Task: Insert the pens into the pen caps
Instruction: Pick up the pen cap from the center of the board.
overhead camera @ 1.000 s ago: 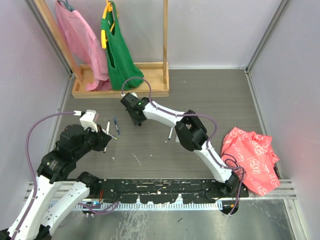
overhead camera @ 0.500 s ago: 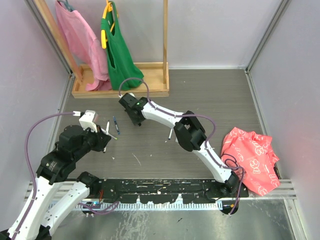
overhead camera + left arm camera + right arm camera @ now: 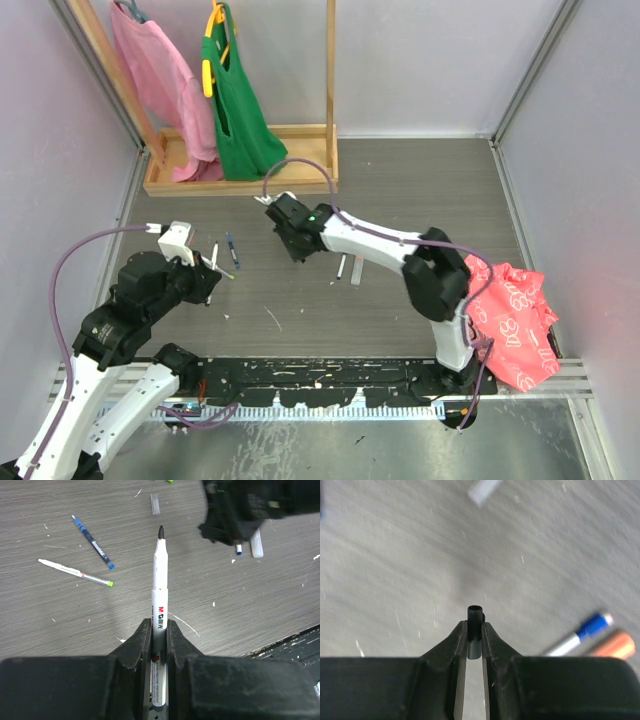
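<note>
Black-tipped pen [image 3: 159, 575] sits clamped in your left hand [image 3: 159, 630], its white barrel sticking out forward and its nib pointing away over the table [image 3: 225, 610]. Your right hand [image 3: 475, 629] is closed on a black cap [image 3: 475, 614], whose end pokes out past the fingertips. Beyond the left hand, a blue pen [image 3: 92, 542] and a light-green-ended pen [image 3: 75, 572] lie near each other, not touching. Beneath the right hand, a blue-ended pen [image 3: 585, 630] and an orange-ended pen [image 3: 615, 645] lie side by side.

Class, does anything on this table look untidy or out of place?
Loose pens lie scattered at differing angles, like the blue pen and the green-ended pen, with white scraps strewn about. A crumpled red bag sits at the right edge.
</note>
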{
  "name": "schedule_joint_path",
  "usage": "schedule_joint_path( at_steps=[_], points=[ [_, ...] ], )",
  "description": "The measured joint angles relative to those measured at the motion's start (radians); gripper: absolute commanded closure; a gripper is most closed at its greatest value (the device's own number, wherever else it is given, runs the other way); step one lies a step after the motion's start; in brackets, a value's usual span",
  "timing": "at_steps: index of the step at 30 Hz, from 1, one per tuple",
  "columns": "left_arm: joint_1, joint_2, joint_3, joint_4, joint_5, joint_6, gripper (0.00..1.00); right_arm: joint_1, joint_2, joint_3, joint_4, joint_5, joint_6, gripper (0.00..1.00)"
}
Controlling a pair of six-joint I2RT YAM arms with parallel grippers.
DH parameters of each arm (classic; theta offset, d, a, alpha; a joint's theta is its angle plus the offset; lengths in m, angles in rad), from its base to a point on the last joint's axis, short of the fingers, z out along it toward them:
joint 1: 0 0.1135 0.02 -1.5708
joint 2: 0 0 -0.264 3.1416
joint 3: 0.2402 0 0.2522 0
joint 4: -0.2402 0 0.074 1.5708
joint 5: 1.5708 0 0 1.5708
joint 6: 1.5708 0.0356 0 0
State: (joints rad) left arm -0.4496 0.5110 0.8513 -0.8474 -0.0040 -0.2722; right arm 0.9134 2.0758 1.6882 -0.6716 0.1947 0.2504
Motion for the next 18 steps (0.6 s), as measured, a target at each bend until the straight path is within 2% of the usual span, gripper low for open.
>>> schedule_joint_path(
  at_steps=[4, 8, 18],
  points=[
    [0.0, 0.0, -0.003, 0.001, 0.001, 0.0, 1.0, 0.033, -0.235, -0.238, 0.034, 0.051, 0.043, 1.0],
    [0.0, 0.004, -0.005, 0.002, 0.004, 0.001, 1.0, 0.085, -0.396, -0.443, 0.063, 0.095, 0.109, 1.0],
    [0.0, 0.006, -0.005, 0.002, 0.008, 0.001, 1.0, 0.14, -0.657, -0.812, 0.086, 0.144, 0.339, 0.99]
  ],
)
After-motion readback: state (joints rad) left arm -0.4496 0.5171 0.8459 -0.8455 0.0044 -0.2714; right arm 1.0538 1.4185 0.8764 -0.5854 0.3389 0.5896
